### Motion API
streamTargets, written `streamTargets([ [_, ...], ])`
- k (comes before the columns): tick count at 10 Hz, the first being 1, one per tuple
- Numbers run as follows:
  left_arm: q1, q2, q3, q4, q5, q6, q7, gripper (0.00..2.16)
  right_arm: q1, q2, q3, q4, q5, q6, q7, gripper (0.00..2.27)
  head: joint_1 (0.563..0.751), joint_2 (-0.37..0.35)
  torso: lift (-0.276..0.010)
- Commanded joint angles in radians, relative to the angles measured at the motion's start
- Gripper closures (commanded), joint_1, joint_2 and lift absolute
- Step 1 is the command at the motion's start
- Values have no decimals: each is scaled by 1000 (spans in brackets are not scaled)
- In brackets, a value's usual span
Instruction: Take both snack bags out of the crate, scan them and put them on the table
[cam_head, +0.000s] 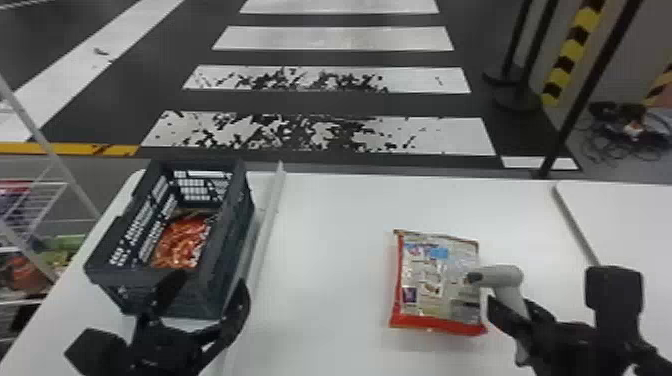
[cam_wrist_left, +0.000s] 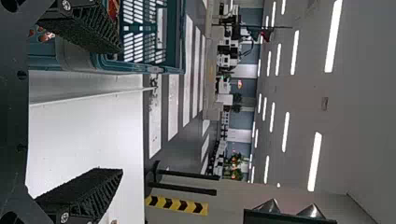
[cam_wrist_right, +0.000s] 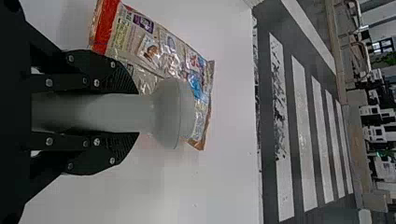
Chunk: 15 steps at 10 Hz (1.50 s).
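My left gripper (cam_head: 207, 300) is at the near end of the dark crate (cam_head: 227, 250), its fingers spread; in the left wrist view the same gripper (cam_wrist_left: 116, 109) stands open beside the crate wall (cam_wrist_left: 84, 60). A red-orange snack bag (cam_head: 182, 242) lies inside the crate. The other snack bag (cam_head: 440, 280), silver-grey with a red edge, lies flat on the table. My right gripper (cam_head: 505, 312) holds the grey scanner (cam_head: 500, 277) just over that bag's right side. In the right wrist view, the gripper (cam_wrist_right: 133, 113) is shut on the handle of the scanner (cam_wrist_right: 170, 112), with the bag (cam_wrist_right: 163, 51) beyond.
The white table (cam_head: 325, 240) has a raised strip (cam_head: 265, 235) running along the crate's right side. A second table (cam_head: 630, 220) adjoins at the right. Wire shelving (cam_head: 35, 220) with packages stands left of the table, and black posts (cam_head: 590, 90) rise behind its right part.
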Motion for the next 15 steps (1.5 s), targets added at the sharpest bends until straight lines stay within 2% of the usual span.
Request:
streamTargets([
  [1,-2,1,-1,1,1,0,0,87,0,-1,-54,6,-2,-8,-3,2260,695,31,-92],
  [5,-7,0,-4,13,1,0,0,87,-17,-32,-179,142,23,-143,-32,2260,695,-101,-92],
  [8,-7,0,-5,13,1,0,0,87,-38,-53,-191,257,25,-219,-41,2260,695,-172,-92],
  [15,-7,1,-4,17,1,0,0,87,-74,-56,-189,368,12,-305,-58,2260,695,-194,-92],
])
